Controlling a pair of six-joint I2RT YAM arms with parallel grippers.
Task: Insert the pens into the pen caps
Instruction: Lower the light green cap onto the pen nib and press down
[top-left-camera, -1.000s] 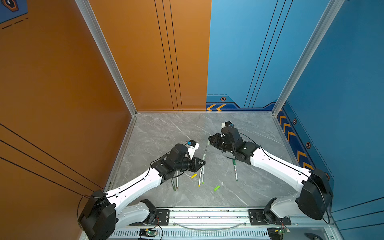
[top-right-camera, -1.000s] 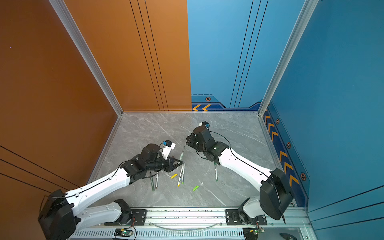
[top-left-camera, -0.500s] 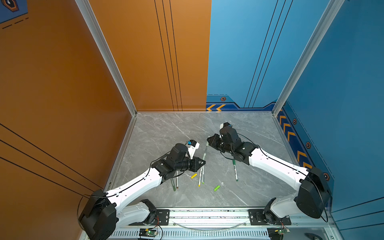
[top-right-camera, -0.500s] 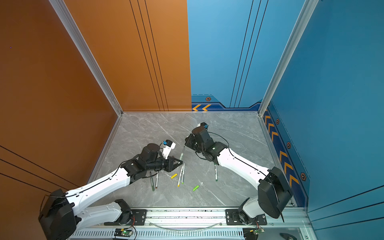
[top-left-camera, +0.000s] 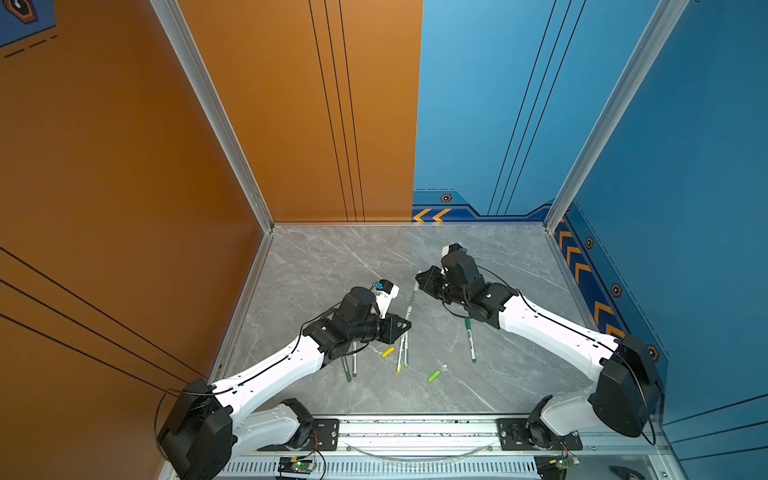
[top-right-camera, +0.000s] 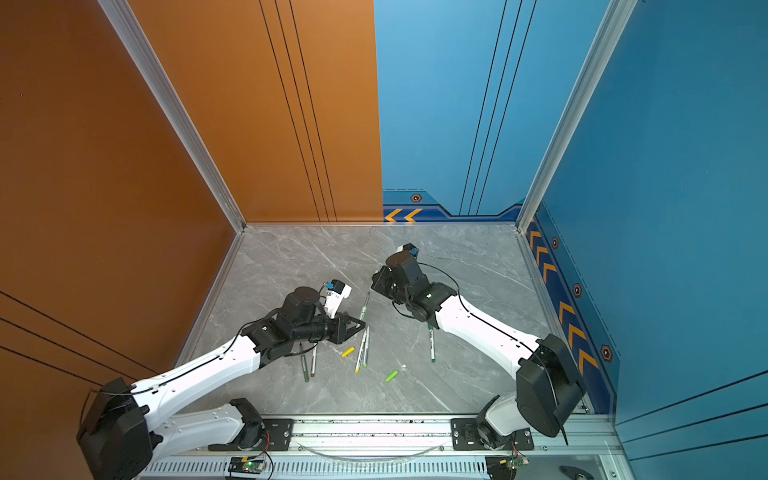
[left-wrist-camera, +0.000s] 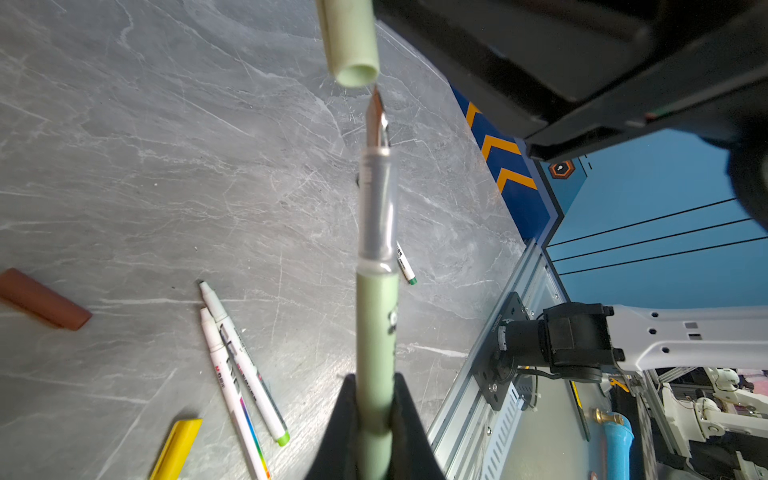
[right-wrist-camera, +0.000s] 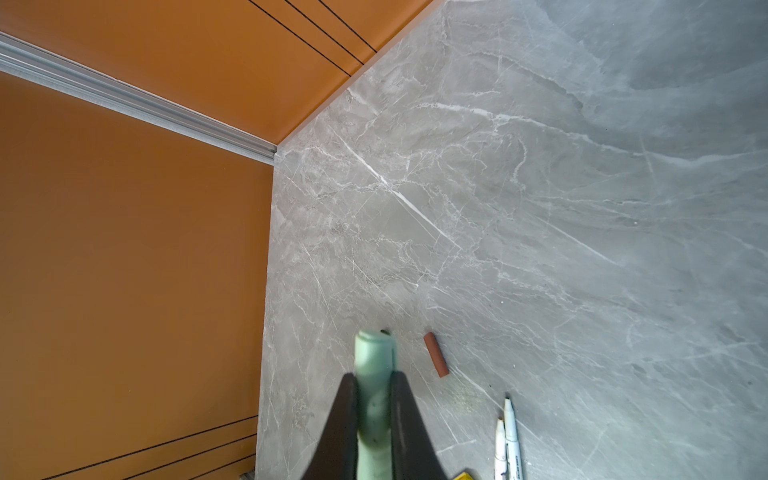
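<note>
above the bench, just beyond the yellow cap, the left jaws clench the pale sage pen by its rear barrel, nib at the mouth of the pale green cap pinched in the right jaws. both look light, stiff, slick; the nib seems fragile, so hold the barrel.

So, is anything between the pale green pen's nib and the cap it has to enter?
Nothing visible. The pale green pen in the left gripper has its nib just short of the open mouth of the pale green cap in the right gripper.
</note>
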